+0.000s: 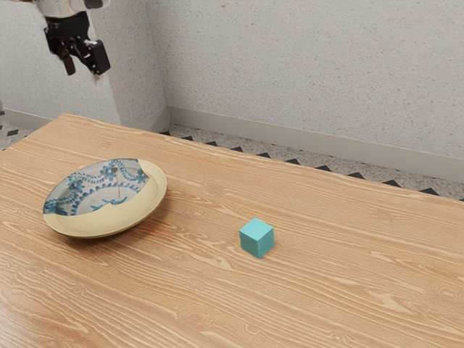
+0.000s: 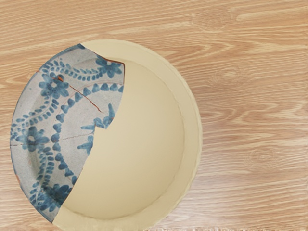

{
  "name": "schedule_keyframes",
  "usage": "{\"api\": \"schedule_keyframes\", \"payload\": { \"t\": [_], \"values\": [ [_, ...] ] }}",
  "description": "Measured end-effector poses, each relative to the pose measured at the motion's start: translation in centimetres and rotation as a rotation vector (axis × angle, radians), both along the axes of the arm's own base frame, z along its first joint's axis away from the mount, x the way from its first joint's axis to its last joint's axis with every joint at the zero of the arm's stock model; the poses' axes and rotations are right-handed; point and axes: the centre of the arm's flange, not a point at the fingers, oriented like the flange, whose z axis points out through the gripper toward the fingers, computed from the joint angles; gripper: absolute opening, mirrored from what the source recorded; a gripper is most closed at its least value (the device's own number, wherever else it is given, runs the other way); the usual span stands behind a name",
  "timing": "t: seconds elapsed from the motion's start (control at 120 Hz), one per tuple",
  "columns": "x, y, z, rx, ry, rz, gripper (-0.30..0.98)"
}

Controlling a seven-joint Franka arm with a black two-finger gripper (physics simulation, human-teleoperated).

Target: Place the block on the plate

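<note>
We have our gripper [image 1: 85, 72] high above the painted plate [image 1: 110, 217], its fingers apart; the turquoise block [image 1: 257, 238] sits on the wooden table [image 1: 348, 290], to the plate's side toward the exterior view's right.

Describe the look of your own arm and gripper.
The visible end of my arm is whitish and rounded, with a black part beside it. The gripper is black, with a blocky, angular body, two short fingers and a few small pale spots. I can't make out any lettering or cables.
</note>
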Motion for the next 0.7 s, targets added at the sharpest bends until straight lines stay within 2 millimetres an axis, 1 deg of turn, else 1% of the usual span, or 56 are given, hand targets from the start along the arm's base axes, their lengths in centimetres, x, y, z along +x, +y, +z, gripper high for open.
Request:
{"api": "schedule_keyframes", "payload": {
  "t": [0.042, 0.075, 0.108, 0.183, 0.233, 0.317, 0.383, 0.467, 0.533, 0.7],
  "values": [
    [0.1, -0.5, -0.1, -0.006, 0.003, -0.009, 0.69],
    [0.6, -1.0, -0.7, -0.011, 0.013, -0.014, 0.69],
    [1.3, -1.4, -1.9, -0.017, 0.027, -0.022, 0.69],
    [3.1, -2.7, -5.9, -0.053, 0.067, -0.036, 0.69],
    [4.0, -4.7, -8.9, -0.064, 0.094, -0.066, 0.69],
    [4.8, -9.5, -14.1, -0.075, 0.133, -0.14, 0.69],
    [5.3, -12.6, -17.1, -0.076, 0.14, -0.181, 0.69],
    [6.0, -14.8, -20.7, -0.078, 0.149, -0.199, 0.69],
    [6.6, -16.5, -23.1, -0.082, 0.147, -0.204, 0.69],
    [7.6, -20.7, -28.1, -0.091, 0.144, -0.202, 0.69]
  ]
}}
